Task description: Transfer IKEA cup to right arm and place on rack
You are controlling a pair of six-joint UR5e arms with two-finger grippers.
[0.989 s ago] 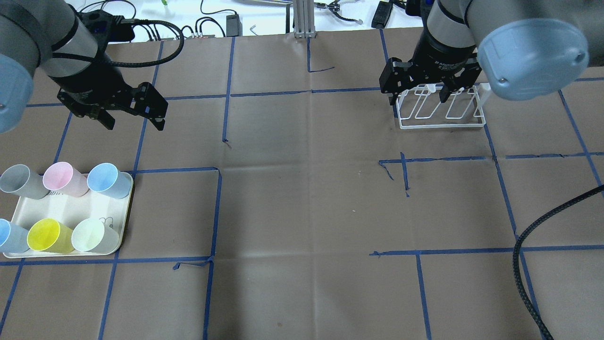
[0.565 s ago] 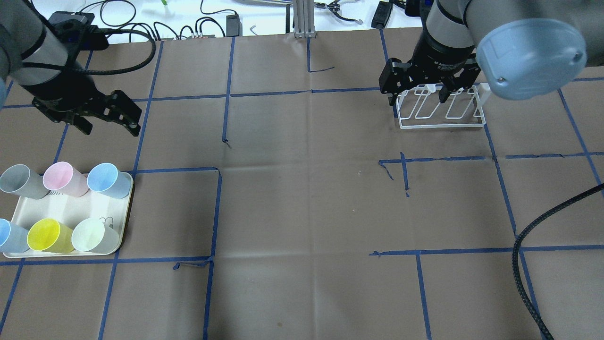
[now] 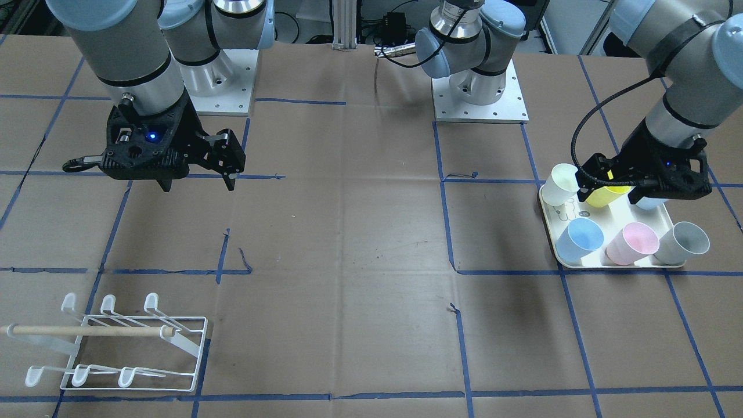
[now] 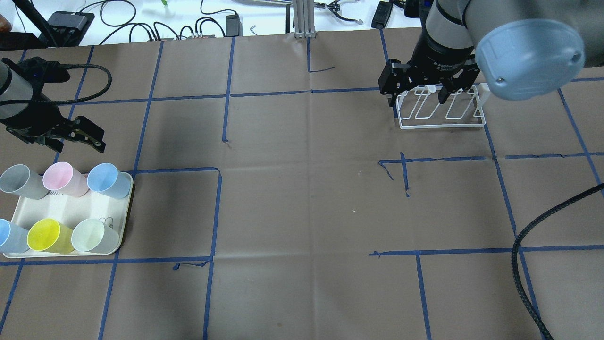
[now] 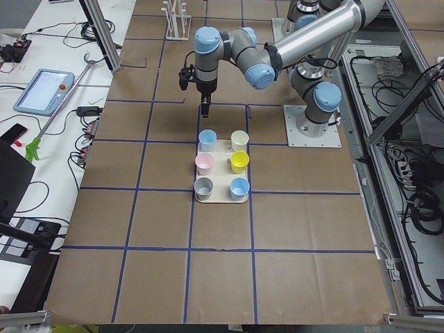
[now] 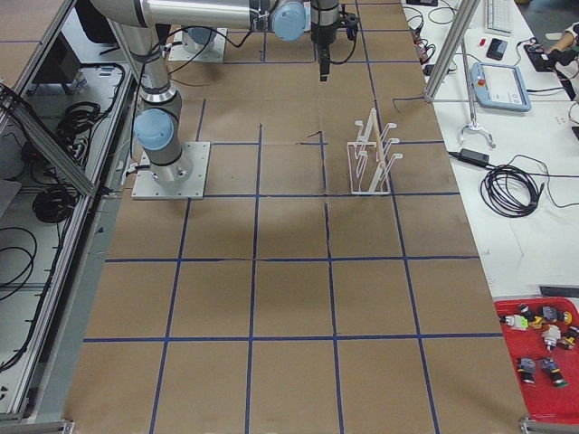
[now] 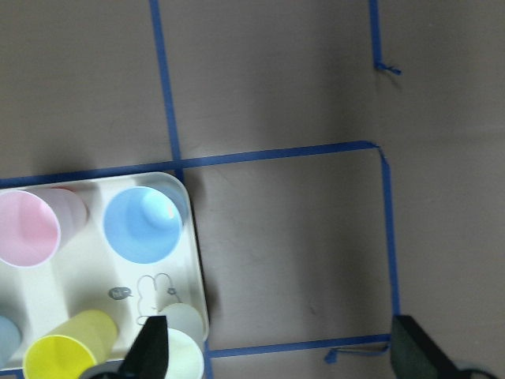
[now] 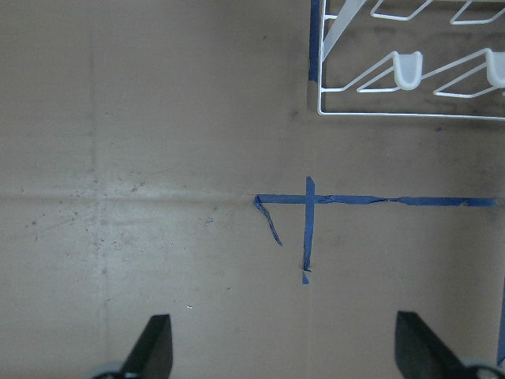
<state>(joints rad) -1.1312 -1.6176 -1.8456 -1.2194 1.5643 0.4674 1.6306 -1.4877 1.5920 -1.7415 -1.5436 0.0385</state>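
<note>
Several pastel IKEA cups stand on a cream tray (image 4: 71, 208) at the near left: grey (image 4: 19, 182), pink (image 4: 63, 178), blue (image 4: 107, 180), yellow (image 4: 47, 235) and pale green (image 4: 92, 235) among them. My left gripper (image 4: 75, 144) hangs open and empty above the table, just beyond the tray's far edge. The left wrist view looks down on the blue cup (image 7: 142, 225). The white wire rack (image 4: 441, 111) stands far right. My right gripper (image 4: 417, 99) hovers open and empty at its far-left side. The right wrist view shows the rack (image 8: 410, 71) at top right.
Blue tape lines grid the brown table. A black braided cable (image 4: 524, 264) curves in at the near right. Cables and small devices (image 4: 212, 23) lie past the far edge. Both arm bases (image 3: 479, 93) are bolted at the robot's side.
My left arm has swung to the view's left and a little nearer the tray, gripper still open. The right arm has barely moved.
</note>
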